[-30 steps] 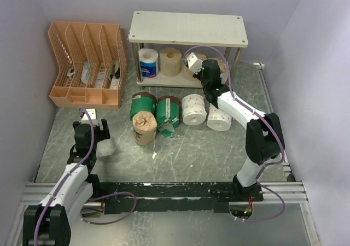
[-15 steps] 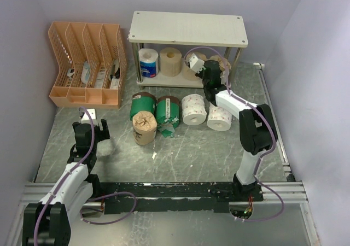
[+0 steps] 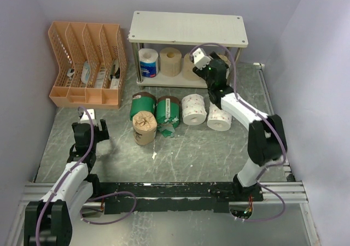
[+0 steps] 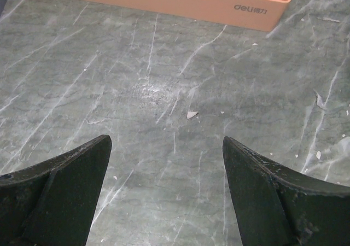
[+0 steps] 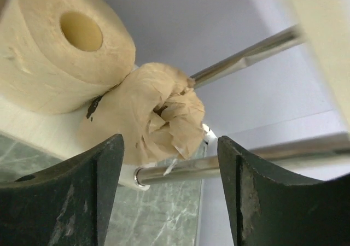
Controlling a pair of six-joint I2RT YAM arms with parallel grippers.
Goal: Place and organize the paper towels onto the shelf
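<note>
Because the top board of the shelf (image 3: 188,28) and the arm cover it from above, the brown-paper wrapped roll (image 5: 147,115) shows only in the right wrist view, close to a silver rail (image 5: 180,168). It looks crinkly, sits on the lower board and touches a plain tan roll (image 5: 60,54). Its twisted end faces the camera. The right gripper (image 5: 169,142) has its fingers spread apart in front of it, holding nothing. The left gripper (image 4: 167,147) is also open and empty.

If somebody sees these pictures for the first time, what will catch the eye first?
The right gripper reaches into the lower tier of the shelf, jaws open before a brown-paper wrapped roll lying beside a plain tan roll. Next come the loose rolls clustered on the table in front of the shelf, and the orange file organizer at far left.
</note>
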